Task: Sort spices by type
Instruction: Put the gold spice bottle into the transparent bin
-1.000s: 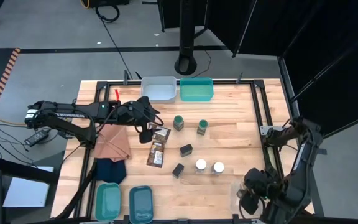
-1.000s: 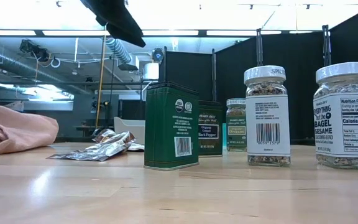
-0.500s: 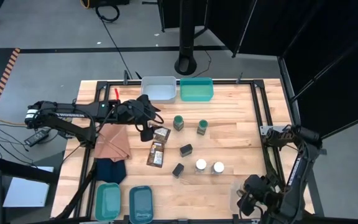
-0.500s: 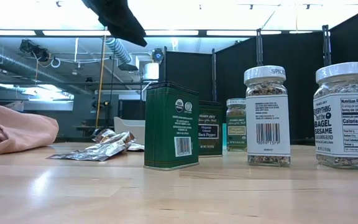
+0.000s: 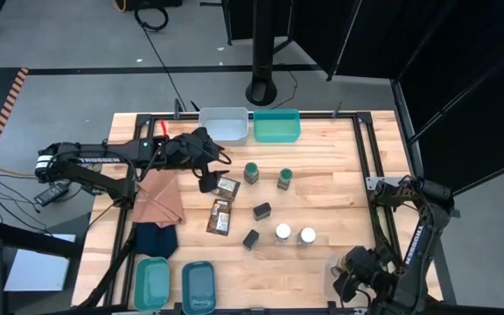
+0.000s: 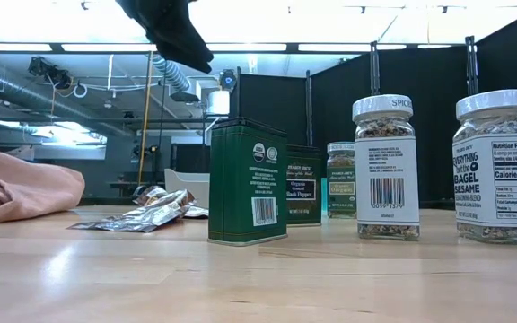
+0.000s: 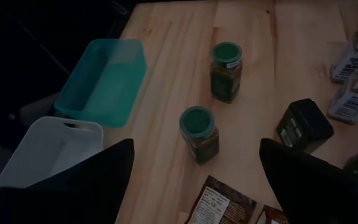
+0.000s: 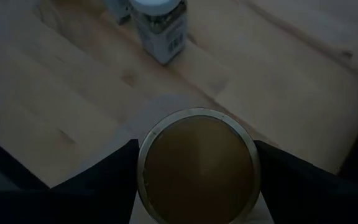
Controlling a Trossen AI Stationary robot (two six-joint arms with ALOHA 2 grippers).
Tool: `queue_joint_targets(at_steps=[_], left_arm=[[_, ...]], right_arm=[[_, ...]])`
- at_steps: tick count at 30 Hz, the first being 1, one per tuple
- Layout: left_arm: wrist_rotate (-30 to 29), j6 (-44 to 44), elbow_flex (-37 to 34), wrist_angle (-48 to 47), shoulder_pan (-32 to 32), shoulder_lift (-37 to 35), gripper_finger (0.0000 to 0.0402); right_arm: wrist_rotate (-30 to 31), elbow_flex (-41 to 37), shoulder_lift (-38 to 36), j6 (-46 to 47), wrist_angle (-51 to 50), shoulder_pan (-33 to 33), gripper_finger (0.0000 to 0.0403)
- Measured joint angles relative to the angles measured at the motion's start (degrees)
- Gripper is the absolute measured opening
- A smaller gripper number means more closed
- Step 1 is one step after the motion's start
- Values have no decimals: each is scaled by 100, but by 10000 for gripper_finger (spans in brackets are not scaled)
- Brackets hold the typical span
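Pale wooden table point(image 5: 322, 188) boards carry the spices in a loose cluster at the middle: two green-lidded glass jars point(image 5: 251, 172), two small black tins point(image 5: 262, 210), two white-lidded glass jars point(image 5: 283, 233) and two flat brown packets point(image 5: 220, 216), with a white plastic bin point(image 5: 222, 123) and a teal plastic bin point(image 5: 276, 125) at the far edge. From my station I see the left hand point(image 5: 210, 171) raised over the table just beside the packets, its fingers spread wide with nothing between them. At the near right corner the right hand point(image 8: 197, 177) has its fingers closed either side of a tan-topped round jar point(image 8: 196, 165), well apart from the rest.
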Motion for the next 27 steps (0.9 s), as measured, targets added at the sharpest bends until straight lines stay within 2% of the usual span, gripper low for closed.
queue_joint_targets(at_steps=[15,19,27], left_arm=[[18,-2,0,5,223,0,352],[24,-2,0,43,266,0,352],[140,-4,0,80,301,0,352]], right_arm=[[-135,-366,0,-45,550,-4,297],[-365,-366,0,-272,534,-4,299],[-562,-366,-4,-439,530,-26,331]])
